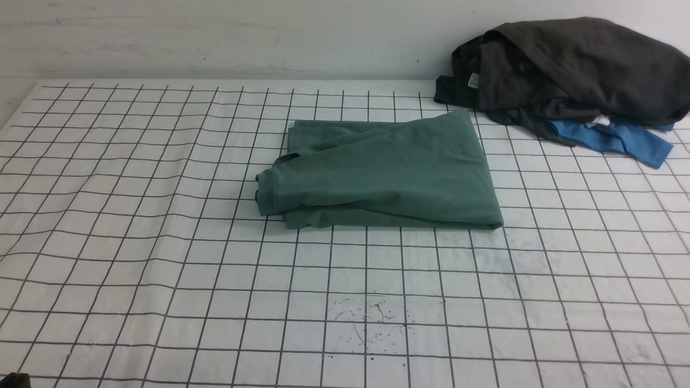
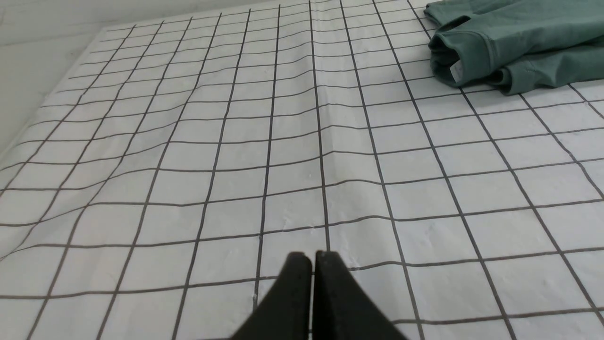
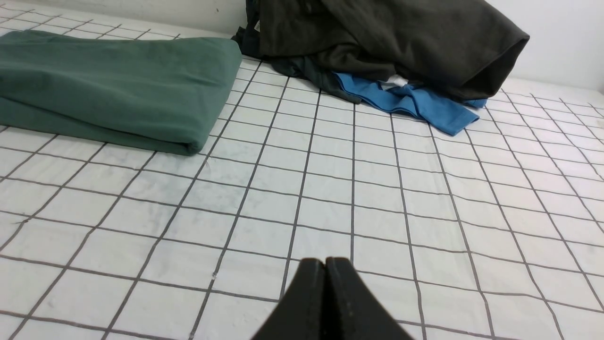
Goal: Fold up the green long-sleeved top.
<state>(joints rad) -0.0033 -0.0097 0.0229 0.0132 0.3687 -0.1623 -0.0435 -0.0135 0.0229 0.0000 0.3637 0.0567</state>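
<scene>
Front view: neither arm shows. The green top (image 1: 385, 175) lies folded into a thick, roughly square bundle at the middle of the table (image 1: 135, 258), nearer the far edge than the near one. Its cotton looks soft and matte, with a ribbed collar edge rolled at its left side. The table wears a white sheet with a dark grid, rumpled on the left. At the far right corner sits a heap of dark clothes (image 1: 571, 70) with a blue garment (image 1: 614, 137) poking out beneath.

Left wrist view: the left gripper (image 2: 313, 259) hangs low over the bare sheet, its black wedge-shaped jaws pressed together and holding nothing. The top (image 2: 514, 42) lies well apart from the jaws, ahead of them and off to one side, collar and a small white label facing this way.

Right wrist view: the right gripper (image 3: 325, 262) hovers likewise, jaws closed tight on nothing. The top (image 3: 113, 89) rests well apart from the jaws, its smooth folded edge turned toward them; the dark clothes (image 3: 387, 38) and blue garment (image 3: 410, 101) lie beyond.
</scene>
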